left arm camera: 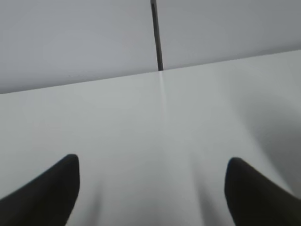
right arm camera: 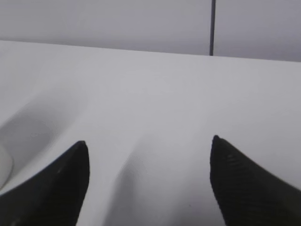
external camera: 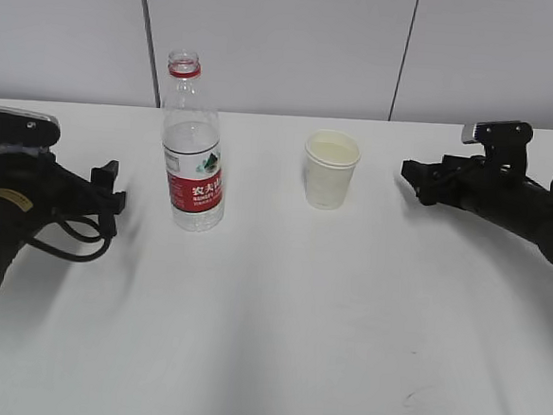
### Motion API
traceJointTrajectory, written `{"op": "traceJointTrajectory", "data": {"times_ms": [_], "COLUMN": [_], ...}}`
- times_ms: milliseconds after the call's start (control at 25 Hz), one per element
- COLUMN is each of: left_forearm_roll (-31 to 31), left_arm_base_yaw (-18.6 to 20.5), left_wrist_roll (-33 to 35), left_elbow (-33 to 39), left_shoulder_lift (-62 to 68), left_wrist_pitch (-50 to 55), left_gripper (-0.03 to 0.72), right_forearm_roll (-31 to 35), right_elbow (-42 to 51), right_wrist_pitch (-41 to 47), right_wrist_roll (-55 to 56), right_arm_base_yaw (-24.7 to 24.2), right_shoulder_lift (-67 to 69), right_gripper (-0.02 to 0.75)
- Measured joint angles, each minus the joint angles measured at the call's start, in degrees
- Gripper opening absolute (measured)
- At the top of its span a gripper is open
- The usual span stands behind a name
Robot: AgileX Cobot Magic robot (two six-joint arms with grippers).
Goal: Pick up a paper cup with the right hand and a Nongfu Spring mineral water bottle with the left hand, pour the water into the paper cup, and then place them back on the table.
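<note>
The Nongfu Spring bottle (external camera: 193,145) stands upright and uncapped on the white table (external camera: 278,322), left of centre. The paper cup (external camera: 330,169) stands upright to its right, cream inside. My left gripper (external camera: 108,194) is open and empty, low over the table, left of the bottle and apart from it. My right gripper (external camera: 416,179) is open and empty, right of the cup with a gap between. The left wrist view shows both fingers wide apart (left arm camera: 151,162) over bare table. The right wrist view shows the same (right arm camera: 149,143), with a pale edge at far left that may be the cup.
A grey panelled wall (external camera: 288,37) with dark vertical seams runs behind the table's far edge. A small dark scuff mark (external camera: 413,399) lies on the table at the front right. Loose black cables (external camera: 70,241) hang by the left arm.
</note>
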Motion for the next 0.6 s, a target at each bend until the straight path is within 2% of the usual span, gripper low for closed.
{"op": "traceJointTrajectory", "data": {"times_ms": [200,600], "left_forearm_roll": [0.1,-3.4], "left_arm_base_yaw": [0.5,0.5], "left_wrist_roll": [0.7,9.6], "left_elbow": [-3.6,-7.7], "left_shoulder_lift": [-2.5,-11.0], "left_wrist_pitch": [10.9,28.1], "left_gripper": [0.577,0.575], "right_forearm_roll": [0.4,0.7], "right_elbow": [0.0,0.0], "right_wrist_pitch": [11.3,33.1], "right_wrist_roll": [-0.1,1.2], "right_arm_base_yaw": [0.0,0.0], "right_shoulder_lift": [-3.7,-17.1], "right_gripper": [0.590,0.590]}}
